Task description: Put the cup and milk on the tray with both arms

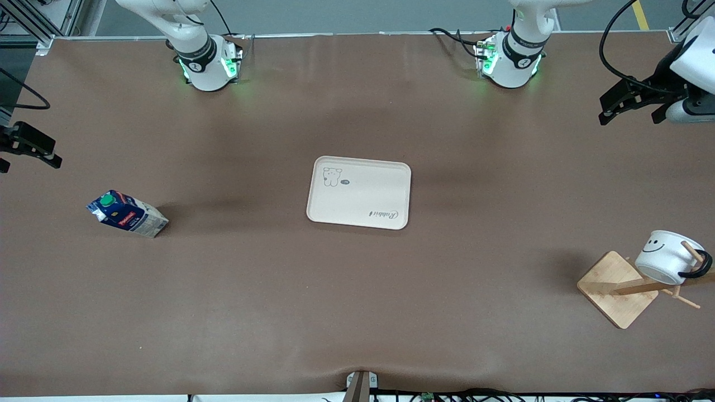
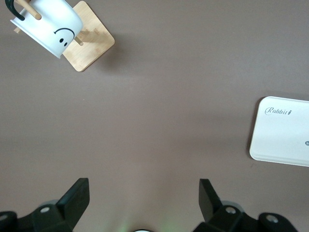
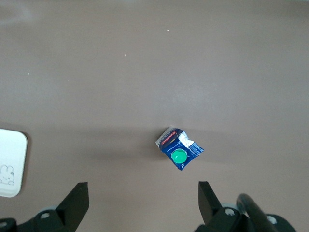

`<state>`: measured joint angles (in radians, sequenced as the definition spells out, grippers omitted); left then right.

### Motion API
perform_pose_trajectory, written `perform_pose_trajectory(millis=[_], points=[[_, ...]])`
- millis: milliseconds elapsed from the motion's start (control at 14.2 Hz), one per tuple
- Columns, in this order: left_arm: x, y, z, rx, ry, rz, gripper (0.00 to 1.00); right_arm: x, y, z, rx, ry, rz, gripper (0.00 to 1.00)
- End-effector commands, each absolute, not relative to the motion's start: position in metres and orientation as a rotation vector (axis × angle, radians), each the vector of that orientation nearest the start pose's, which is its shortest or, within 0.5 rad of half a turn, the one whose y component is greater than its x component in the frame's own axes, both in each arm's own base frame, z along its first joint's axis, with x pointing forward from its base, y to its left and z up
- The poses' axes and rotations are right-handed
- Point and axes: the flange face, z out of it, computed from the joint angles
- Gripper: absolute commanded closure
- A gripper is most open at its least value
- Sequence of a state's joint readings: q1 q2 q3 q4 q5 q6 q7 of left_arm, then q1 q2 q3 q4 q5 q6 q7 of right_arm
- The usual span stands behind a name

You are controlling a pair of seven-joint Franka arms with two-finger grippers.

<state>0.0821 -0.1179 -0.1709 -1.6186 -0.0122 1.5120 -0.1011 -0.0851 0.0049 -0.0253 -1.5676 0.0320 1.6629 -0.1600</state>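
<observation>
With both grippers' jaws spread and empty, the rigid, breakable cup (image 1: pixel 667 255) hanging on its stand suits a rim grasp, while the light, crushable milk (image 1: pixel 128 214) standing on the desk suits gentle side pinching.

tray (image 1: pixel 358 192) mid-table (bare) | milk (image 1: pixel 127 213) upright | cup (image 1: pixel 668 257) on stand (image 1: pixel 617 288)

tray (image 1: pixel 359 192) mid-table, milk (image 1: pixel 127 213) toward right arm's end, cup (image 1: pixel 667 257) on stand (image 1: pixel 617 288) — left arm's end
</observation>
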Motion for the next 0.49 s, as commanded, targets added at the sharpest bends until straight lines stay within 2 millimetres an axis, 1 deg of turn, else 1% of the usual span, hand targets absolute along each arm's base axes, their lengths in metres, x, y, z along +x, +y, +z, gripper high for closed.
perform_pose_trajectory(millis=[0, 141, 212, 283, 353, 424], points=[[0.509, -0.048, 0.665, -3.12, -0.014, -0.02, 0.0, 0.56, -0.055, 0.638, -3.096, 0.082, -0.134, 0.0], [0.509, -0.043, 0.669, -3.121, -0.028, -0.031, 0.0, 0.56, -0.054, 0.638, -3.1, 0.082, -0.126, 0.0], [0.51, -0.041, 0.672, -3.118, -0.033, -0.044, 0.0, 0.56, -0.054, 0.643, -3.106, 0.08, -0.14, 0.0], [0.515, -0.035, 0.673, -3.108, -0.044, -0.047, 0.0, 0.56, -0.054, 0.655, -3.106, 0.076, -0.178, 0.0], [0.517, -0.027, 0.674, -3.096, -0.057, -0.053, 0.0, 0.56, -0.054, 0.655, -3.105, 0.076, -0.174, 0.0], [0.517, -0.019, 0.669, -3.093, -0.074, -0.037, 0.0, 0.559, -0.054, 0.654, -3.105, 0.078, -0.16, 0.0]])
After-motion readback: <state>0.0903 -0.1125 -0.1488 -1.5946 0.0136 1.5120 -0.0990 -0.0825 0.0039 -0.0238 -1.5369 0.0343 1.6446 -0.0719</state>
